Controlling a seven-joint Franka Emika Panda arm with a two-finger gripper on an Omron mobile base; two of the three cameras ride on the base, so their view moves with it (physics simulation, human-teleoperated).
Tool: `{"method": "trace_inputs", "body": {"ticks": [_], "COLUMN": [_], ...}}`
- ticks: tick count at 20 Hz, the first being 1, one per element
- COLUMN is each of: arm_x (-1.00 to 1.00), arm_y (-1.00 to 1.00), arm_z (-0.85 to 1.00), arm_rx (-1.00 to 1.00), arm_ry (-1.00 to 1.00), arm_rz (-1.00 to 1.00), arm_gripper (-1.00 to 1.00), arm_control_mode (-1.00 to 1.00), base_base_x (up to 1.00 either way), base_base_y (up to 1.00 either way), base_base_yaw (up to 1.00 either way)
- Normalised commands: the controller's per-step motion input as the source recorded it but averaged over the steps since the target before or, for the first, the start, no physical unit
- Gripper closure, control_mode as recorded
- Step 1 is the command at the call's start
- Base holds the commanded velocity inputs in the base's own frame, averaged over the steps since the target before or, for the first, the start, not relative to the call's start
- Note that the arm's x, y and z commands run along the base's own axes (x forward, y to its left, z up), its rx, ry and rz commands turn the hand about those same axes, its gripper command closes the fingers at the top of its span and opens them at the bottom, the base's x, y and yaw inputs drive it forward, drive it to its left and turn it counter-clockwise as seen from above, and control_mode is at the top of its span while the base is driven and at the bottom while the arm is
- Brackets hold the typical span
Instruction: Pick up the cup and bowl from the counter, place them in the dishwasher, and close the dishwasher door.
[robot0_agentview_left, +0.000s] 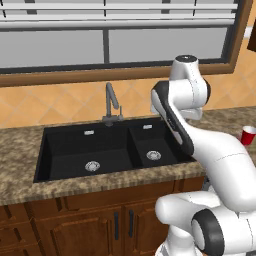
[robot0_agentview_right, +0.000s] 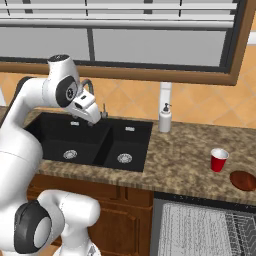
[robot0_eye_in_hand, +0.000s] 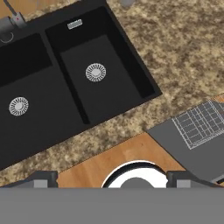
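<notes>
— What sort of place is this?
— A home kitchen: a black double sink (robot0_agentview_left: 107, 150) with faucet (robot0_agentview_left: 111, 102) in a granite counter (robot0_agentview_right: 190, 155), wooden cabinets (robot0_agentview_left: 95, 222), an open dishwasher (robot0_agentview_right: 200, 227), tiled backsplash (robot0_agentview_left: 60, 102), a window (robot0_agentview_right: 150, 35).

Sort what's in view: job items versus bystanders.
Job: cup, bowl, counter, dishwasher rack, dishwasher door.
Bystanders: sink, faucet, soap dispenser, window.
</notes>
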Motion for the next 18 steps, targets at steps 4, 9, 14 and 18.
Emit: {"method": "trace_inputs", "body": {"ticks": [4,9,14,18], "arm_x": [0.2,0.07,0.0,0.0], "arm_y": [-0.32,-0.17,-0.06,0.0], "arm_z": [0.0,0.0,0.0,0.0], "arm_rx": [0.04,0.04,0.01,0.0], "arm_ry": [0.01,0.02,0.04,0.0], "arm_rz": [0.0,0.0,0.0,0.0], "arm_gripper": [-1.0,-1.0,-1.0,-1.0], "arm_control_mode": [-1.0,-1.0,-1.0,1.0], "base_base_x": [0.0,0.0,0.0,0.0], "base_base_y": [0.0,0.0,0.0,0.0], "base_base_yaw": [0.0,0.0,0.0,0.0]}}
